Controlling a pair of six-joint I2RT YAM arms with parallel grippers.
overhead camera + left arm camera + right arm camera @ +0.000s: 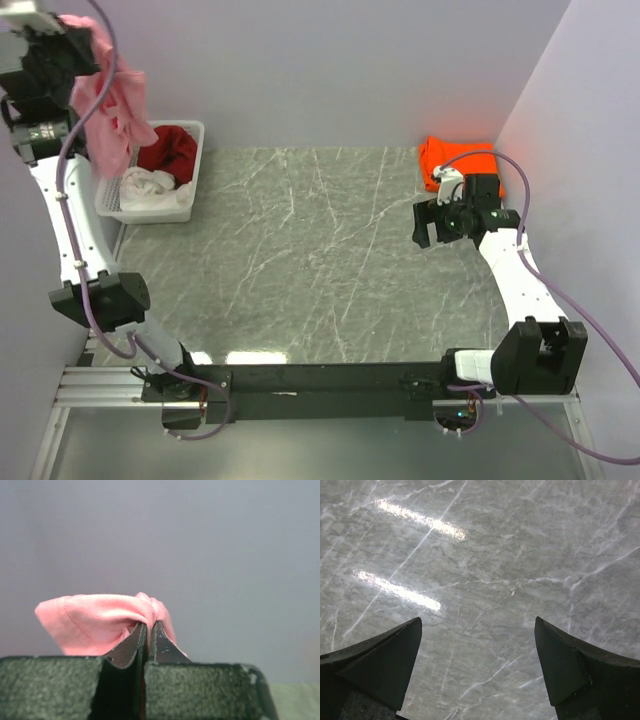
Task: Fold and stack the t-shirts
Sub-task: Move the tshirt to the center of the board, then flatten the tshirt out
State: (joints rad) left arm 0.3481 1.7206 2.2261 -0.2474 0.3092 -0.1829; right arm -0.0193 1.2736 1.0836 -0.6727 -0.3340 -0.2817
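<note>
left tool [149,625]: clamped on pink shirt [90,620], high, far left
right tool [477,622]: wide, nothing held
done: orange shirt [445,152] looks folded, far right
left: pink shirt; red shirt [170,150], white shirt [150,190] in basket [197,165]

We see the pink shirt [95,622] as soft matt cloth, the table [495,555] glossy veined stone, the basket [198,160] white plastic, the left pads [50,690] rough black.

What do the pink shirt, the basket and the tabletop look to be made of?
The pink shirt looks like soft matte cloth: it bunches in folds and shows a stitched seam. The basket is probably white plastic: stiff lattice walls. The tabletop is grey with white veins and glossy, mirroring light strips; real marble or a printed laminate, I cannot tell.
</note>
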